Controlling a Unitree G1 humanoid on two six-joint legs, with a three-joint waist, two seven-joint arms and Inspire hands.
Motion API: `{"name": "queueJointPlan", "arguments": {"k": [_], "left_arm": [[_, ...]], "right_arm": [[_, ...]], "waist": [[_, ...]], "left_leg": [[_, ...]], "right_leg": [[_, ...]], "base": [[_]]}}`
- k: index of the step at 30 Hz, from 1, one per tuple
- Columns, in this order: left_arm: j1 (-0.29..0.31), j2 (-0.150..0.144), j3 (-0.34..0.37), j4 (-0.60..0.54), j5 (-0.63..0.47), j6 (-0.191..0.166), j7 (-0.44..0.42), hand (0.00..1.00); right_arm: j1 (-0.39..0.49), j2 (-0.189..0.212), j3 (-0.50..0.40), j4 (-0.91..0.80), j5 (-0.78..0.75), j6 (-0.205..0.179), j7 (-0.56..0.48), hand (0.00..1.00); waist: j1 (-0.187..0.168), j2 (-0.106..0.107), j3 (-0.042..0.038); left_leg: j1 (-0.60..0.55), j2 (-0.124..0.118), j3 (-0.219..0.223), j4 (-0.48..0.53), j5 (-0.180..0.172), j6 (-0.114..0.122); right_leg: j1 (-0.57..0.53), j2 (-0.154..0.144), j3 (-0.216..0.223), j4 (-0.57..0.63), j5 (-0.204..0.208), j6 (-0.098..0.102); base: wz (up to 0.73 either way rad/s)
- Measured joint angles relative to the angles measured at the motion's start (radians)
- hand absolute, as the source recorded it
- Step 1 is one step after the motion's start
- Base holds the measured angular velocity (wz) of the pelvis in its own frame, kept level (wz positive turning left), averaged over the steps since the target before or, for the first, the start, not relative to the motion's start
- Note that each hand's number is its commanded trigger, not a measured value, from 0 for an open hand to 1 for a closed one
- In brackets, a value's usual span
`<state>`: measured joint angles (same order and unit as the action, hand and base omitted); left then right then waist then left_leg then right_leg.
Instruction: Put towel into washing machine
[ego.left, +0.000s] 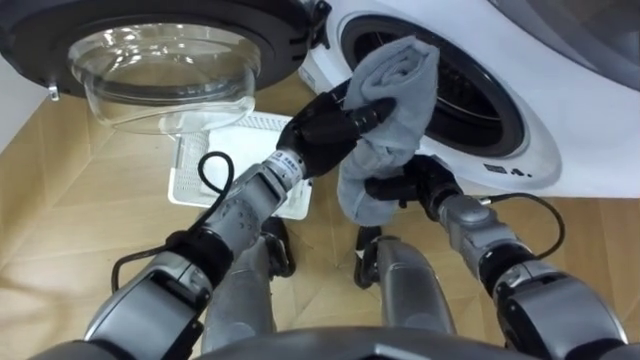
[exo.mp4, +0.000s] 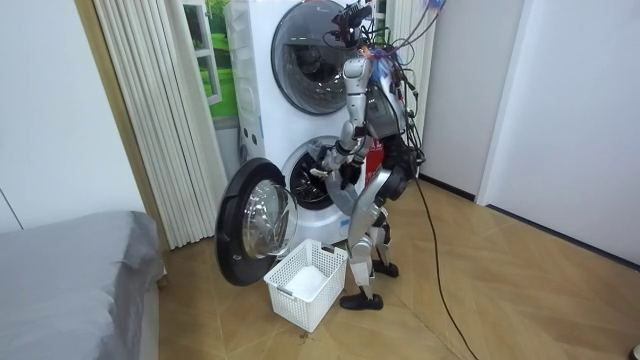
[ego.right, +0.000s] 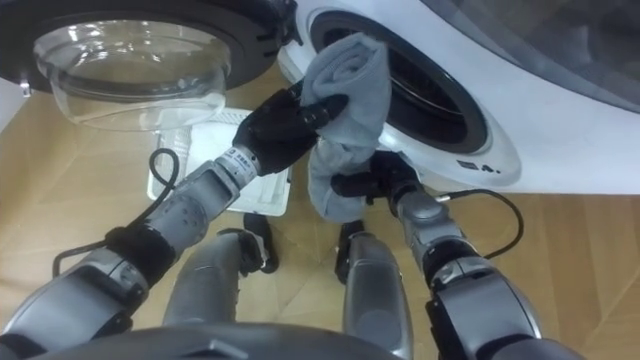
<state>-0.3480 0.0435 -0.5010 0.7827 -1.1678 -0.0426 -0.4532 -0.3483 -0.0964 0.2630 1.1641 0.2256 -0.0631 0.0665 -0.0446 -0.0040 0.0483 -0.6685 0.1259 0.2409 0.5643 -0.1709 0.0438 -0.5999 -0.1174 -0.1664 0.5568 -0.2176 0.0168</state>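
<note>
A grey towel (ego.left: 392, 110) hangs bunched in front of the washing machine's round opening (ego.left: 470, 85), its top at the opening's rim. My left hand (ego.left: 325, 130) grips the towel's upper part, thumb and fingers curled round the cloth. My right hand (ego.left: 405, 187) holds the towel's lower fold from below. In the right eye view the towel (ego.right: 345, 100) is between my left hand (ego.right: 280, 125) and my right hand (ego.right: 375, 185). In the room view I stand bent slightly at the lower washing machine (exo.mp4: 305, 175), both arms raised to its opening.
The machine's door (ego.left: 160, 50) with its glass bowl stands swung open at the left. A white laundry basket (ego.left: 235, 165) sits on the wood floor under it, beside my feet. The room view shows a second machine stacked above, a bed (exo.mp4: 70, 280) at its left.
</note>
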Motion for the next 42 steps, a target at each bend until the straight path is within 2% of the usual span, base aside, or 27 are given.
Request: {"name": "queueJointPlan", "arguments": {"k": [3, 6, 8, 9, 14, 17, 20, 25, 27, 29, 32, 34, 42], "left_arm": [[0.008, -0.001, 0.033, -0.005, 0.003, 0.0, -0.001, 0.0], [0.04, 0.015, 0.077, -0.034, 0.018, -0.003, 0.008, 0.0], [0.063, 0.026, 0.11, -0.05, 0.068, -0.017, 0.032, 0.0], [0.068, 0.03, 0.116, -0.053, 0.084, -0.019, 0.043, 0.0], [0.112, 0.049, 0.206, -0.057, 0.316, -0.038, 0.119, 0.0], [0.139, 0.053, 0.214, -0.062, 0.432, -0.045, 0.152, 0.0], [0.156, 0.05, 0.212, -0.076, 0.486, -0.045, 0.188, 0.0], [0.157, 0.043, 0.212, -0.076, 0.486, -0.045, 0.224, 0.0], [0.158, 0.037, 0.212, -0.075, 0.486, -0.045, 0.233, 0.0], [0.158, 0.027, 0.213, -0.075, 0.49, -0.045, 0.247, 0.0], [0.161, 0.016, 0.204, -0.076, 0.504, -0.044, 0.261, 0.0], [0.167, 0.012, 0.201, -0.078, 0.506, -0.041, 0.268, 0.0], [0.17, 0.017, 0.202, -0.092, 0.493, -0.034, 0.292, 0.0]], "right_arm": [[0.011, 0.002, -0.003, 0.005, 0.0, 0.012, 0.001, 1.0], [0.018, 0.002, -0.01, 0.039, 0.012, 0.02, 0.013, 1.0], [0.04, -0.008, -0.011, 0.046, 0.044, 0.021, 0.024, 1.0], [0.046, -0.013, -0.011, 0.049, 0.061, 0.021, 0.029, 1.0], [0.052, -0.035, -0.015, 0.125, 0.193, 0.037, 0.126, 1.0], [0.052, -0.051, -0.013, 0.158, 0.271, 0.047, 0.192, 1.0], [0.048, -0.063, -0.01, 0.173, 0.305, 0.067, 0.245, 1.0], [0.026, -0.071, -0.015, 0.209, 0.372, 0.093, 0.266, 1.0], [0.023, -0.071, -0.025, 0.212, 0.398, 0.109, 0.266, 1.0], [0.019, -0.071, -0.047, 0.213, 0.408, 0.11, 0.266, 1.0], [0.013, -0.076, -0.067, 0.212, 0.452, 0.122, 0.259, 1.0], [0.013, -0.075, -0.093, 0.217, 0.51, 0.131, 0.252, 1.0], [-0.01, -0.077, -0.21, 0.242, 0.793, 0.141, 0.212, 1.0]], "waist": [[0.018, 0.002, -0.0005], [0.044, 0.006, 0.0], [0.079, 0.016, 0.0006], [0.084, 0.019, 0.0], [0.134, 0.032, 0.002], [0.136, 0.043, 0.0035], [0.136, 0.046, 0.0038], [0.136, 0.047, 0.0041], [0.135, 0.048, 0.0066], [0.135, 0.05, 0.0151], [0.13, 0.049, 0.0193], [0.127, 0.049, 0.0192], [0.12, 0.042, 0.0195]], "left_leg": [[0.0, 0.001, -0.001, -0.001, -0.001, -0.002], [0.007, 0.0, -0.002, -0.012, 0.002, -0.006], [0.003, 0.001, -0.009, -0.015, 0.005, -0.009], [0.001, 0.001, -0.011, -0.015, 0.005, -0.01], [0.0, -0.01, -0.016, -0.035, 0.01, -0.013], [-0.001, -0.03, -0.027, -0.063, 0.023, -0.012], [-0.002, -0.035, -0.029, -0.073, 0.025, -0.011], [-0.001, -0.036, -0.029, -0.075, 0.025, -0.011], [0.002, -0.039, -0.029, -0.075, 0.025, -0.011], [0.004, -0.046, -0.03, -0.082, 0.029, -0.008], [-0.003, -0.057, -0.028, -0.098, 0.038, -0.002], [-0.004, -0.069, -0.028, -0.097, 0.042, 0.0], [-0.047, -0.074, -0.021, -0.078, 0.043, 0.0]], "right_leg": [[0.003, 0.003, -0.001, -0.007, 0.001, -0.002], [0.007, 0.004, -0.003, -0.013, 0.003, -0.004], [0.01, 0.006, -0.016, -0.023, 0.006, -0.007], [0.009, 0.005, -0.018, -0.024, 0.006, -0.007], [0.002, -0.006, -0.032, -0.022, 0.004, -0.011], [0.001, -0.02, -0.045, -0.029, 0.0, -0.007], [0.003, -0.025, -0.055, -0.033, 0.0, -0.006], [0.004, -0.033, -0.068, -0.03, 0.0, -0.006], [0.004, -0.04, -0.081, -0.02, 0.0, -0.006], [0.0, -0.048, -0.083, -0.014, -0.001, -0.006], [-0.019, -0.066, -0.083, -0.001, -0.014, -0.002], [-0.021, -0.071, -0.083, 0.004, -0.018, 0.0], [-0.082, -0.081, -0.068, 0.055, -0.026, -0.001]], "base": [[-0.02], [0.0], [0.02], [0.08], [0.04], [0.19], [0.07], [0.02], [0.0], [0.0], [0.07], [0.1], [0.01]]}}
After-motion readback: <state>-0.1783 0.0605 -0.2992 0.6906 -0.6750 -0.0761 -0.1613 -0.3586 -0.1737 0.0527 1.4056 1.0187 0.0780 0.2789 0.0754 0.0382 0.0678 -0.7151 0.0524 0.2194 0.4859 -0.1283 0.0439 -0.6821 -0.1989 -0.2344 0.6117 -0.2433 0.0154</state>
